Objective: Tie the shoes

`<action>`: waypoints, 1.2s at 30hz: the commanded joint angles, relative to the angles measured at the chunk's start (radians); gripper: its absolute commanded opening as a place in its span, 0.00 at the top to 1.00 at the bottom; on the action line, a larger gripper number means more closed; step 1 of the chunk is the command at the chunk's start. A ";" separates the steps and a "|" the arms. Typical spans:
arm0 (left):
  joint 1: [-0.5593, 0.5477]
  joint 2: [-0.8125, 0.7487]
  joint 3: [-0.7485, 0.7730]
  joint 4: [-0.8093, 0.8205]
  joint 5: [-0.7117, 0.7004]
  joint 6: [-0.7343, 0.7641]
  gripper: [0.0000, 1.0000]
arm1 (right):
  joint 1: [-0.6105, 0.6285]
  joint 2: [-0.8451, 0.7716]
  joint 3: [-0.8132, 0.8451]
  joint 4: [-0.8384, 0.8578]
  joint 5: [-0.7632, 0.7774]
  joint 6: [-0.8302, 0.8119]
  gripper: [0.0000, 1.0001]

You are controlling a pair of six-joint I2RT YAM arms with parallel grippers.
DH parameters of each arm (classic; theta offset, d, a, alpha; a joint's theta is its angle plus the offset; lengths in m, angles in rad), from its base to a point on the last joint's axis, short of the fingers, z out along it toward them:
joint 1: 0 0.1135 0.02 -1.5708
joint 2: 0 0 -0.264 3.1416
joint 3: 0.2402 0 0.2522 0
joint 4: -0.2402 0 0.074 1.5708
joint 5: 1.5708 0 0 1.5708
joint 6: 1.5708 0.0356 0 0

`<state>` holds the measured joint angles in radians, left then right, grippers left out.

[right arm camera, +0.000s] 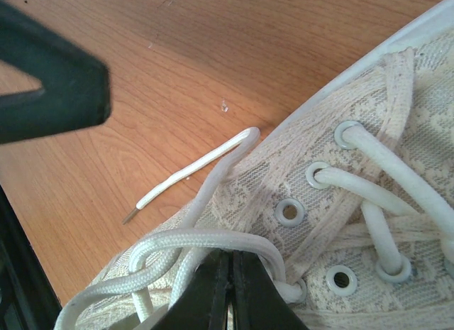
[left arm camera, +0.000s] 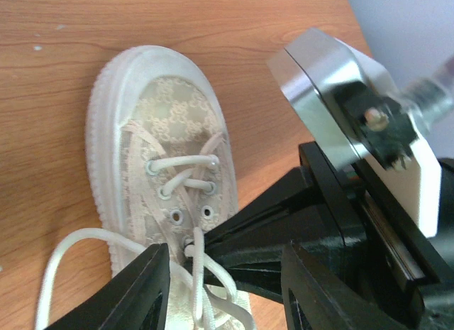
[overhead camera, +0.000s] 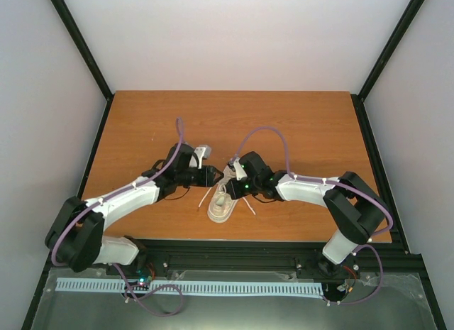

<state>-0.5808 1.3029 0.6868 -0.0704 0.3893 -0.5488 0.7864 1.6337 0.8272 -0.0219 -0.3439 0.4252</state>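
The right jaws are pressed together at the bottom of the right wrist view, closed on a loop of the white laces (right arm camera: 191, 238) beside the eyelets. The left jaws stand partly open, with a lace strand between them. The cream lace-patterned sneaker (overhead camera: 220, 208) lies on the wooden tabletop (overhead camera: 298, 124), lower centre of the overhead view, between both arms.

Wooden table (overhead camera: 234, 117), orange-brown, fills centre. Black frame posts (overhead camera: 79, 42) rise at 10 and 2 o'clock. White slotted strip (overhead camera: 213, 288) lies at 6 o'clock. Pale walls (overhead camera: 241, 32) surround.
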 commanded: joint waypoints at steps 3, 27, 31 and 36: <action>0.055 0.099 0.073 -0.112 -0.009 -0.056 0.63 | 0.005 -0.014 -0.016 -0.001 0.022 0.001 0.97; 0.071 0.190 0.063 0.022 0.208 -0.040 0.72 | 0.005 -0.009 -0.013 -0.006 0.017 -0.004 0.97; 0.071 0.187 0.057 0.037 0.222 -0.044 0.71 | 0.005 -0.008 -0.013 -0.006 0.016 -0.005 0.97; 0.070 0.198 0.051 0.064 0.253 -0.049 0.71 | 0.005 -0.008 -0.010 -0.006 0.013 -0.004 0.97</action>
<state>-0.5159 1.5009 0.7326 -0.0566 0.5980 -0.5842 0.7864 1.6337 0.8272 -0.0219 -0.3447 0.4263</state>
